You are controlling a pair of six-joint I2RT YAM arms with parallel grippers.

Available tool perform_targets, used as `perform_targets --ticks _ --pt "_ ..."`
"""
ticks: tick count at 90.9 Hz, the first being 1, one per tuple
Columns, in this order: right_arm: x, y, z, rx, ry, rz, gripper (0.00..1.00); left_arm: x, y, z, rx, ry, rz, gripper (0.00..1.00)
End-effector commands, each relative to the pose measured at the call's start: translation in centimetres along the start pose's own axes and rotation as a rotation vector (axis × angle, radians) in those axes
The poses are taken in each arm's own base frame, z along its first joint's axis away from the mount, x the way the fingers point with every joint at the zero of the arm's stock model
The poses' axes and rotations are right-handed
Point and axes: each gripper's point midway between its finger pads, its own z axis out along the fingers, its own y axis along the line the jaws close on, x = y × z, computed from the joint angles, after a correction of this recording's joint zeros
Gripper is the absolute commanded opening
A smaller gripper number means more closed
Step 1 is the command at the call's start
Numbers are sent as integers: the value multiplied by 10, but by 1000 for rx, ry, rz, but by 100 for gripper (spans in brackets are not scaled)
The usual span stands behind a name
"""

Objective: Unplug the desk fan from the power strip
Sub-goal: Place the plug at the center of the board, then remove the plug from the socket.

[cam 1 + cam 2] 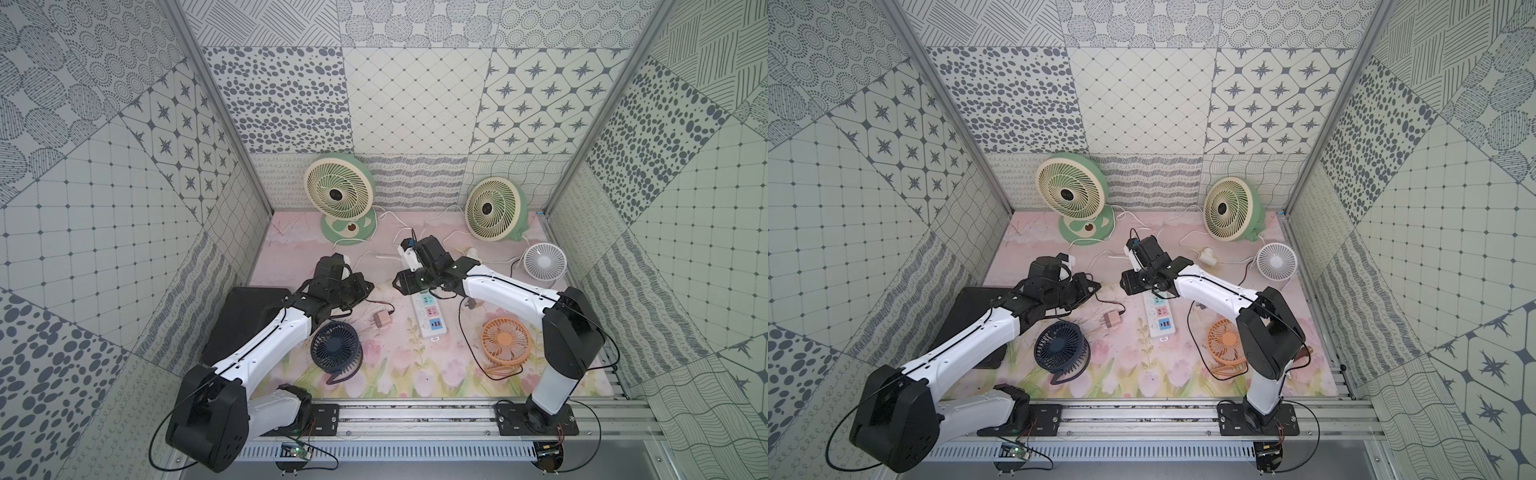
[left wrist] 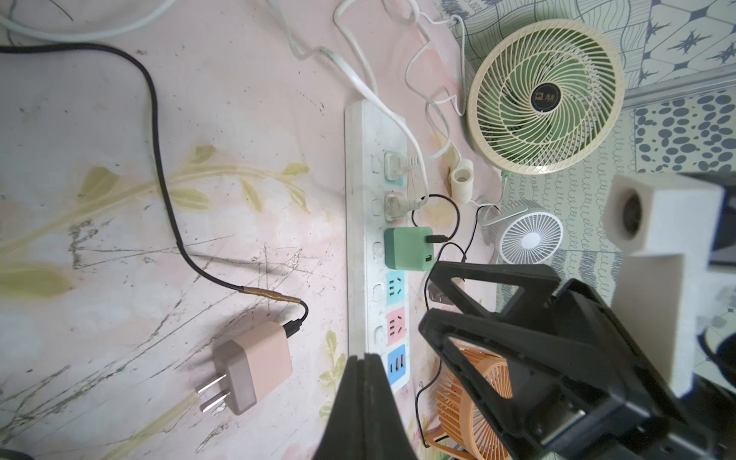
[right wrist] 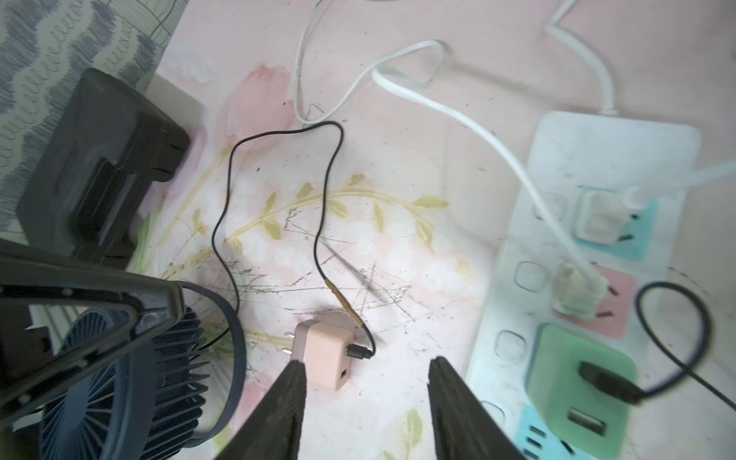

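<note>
Green footed fan (image 1: 340, 189), green round fan (image 1: 494, 208): floral mat (image 1: 386, 374) back edge; white fan (image 1: 544, 261): right edge; orange fan (image 1: 505, 338): front right.

White arm links (image 1: 507, 291), bulky black joints (image 1: 573, 332), thin black cables (image 1: 249, 340); black ribbed end effector fingers (image 3: 278, 414).

We see a robot test booth: patterned panels (image 1: 415, 104) enclose it, and an aluminium rail (image 1: 415, 419) carries the left arm (image 1: 266, 345) and right arm (image 1: 507, 291).
</note>
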Motion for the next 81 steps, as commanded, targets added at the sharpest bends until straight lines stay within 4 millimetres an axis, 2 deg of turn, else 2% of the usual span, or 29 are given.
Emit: perform_targets --ticks 1,14,28,46,65,81 --pt "-4 -27 -11 139 -59 -2 54 8 -25 15 122 62 12 0" --pt "-5 -52 -23 261 -97 19 55 22 -29 34 136 122 13 0" --pt "0 -72 -18 319 -87 58 56 34 -30 55 141 180 7 0" --pt "0 -80 0 351 -65 69 57 49 -26 76 131 241 -1 0" --pt "0 -88 18 381 -43 70 56 59 -22 90 120 277 -9 0" --pt "5 -93 24 401 -29 72 50 63 -18 99 112 292 -17 0"
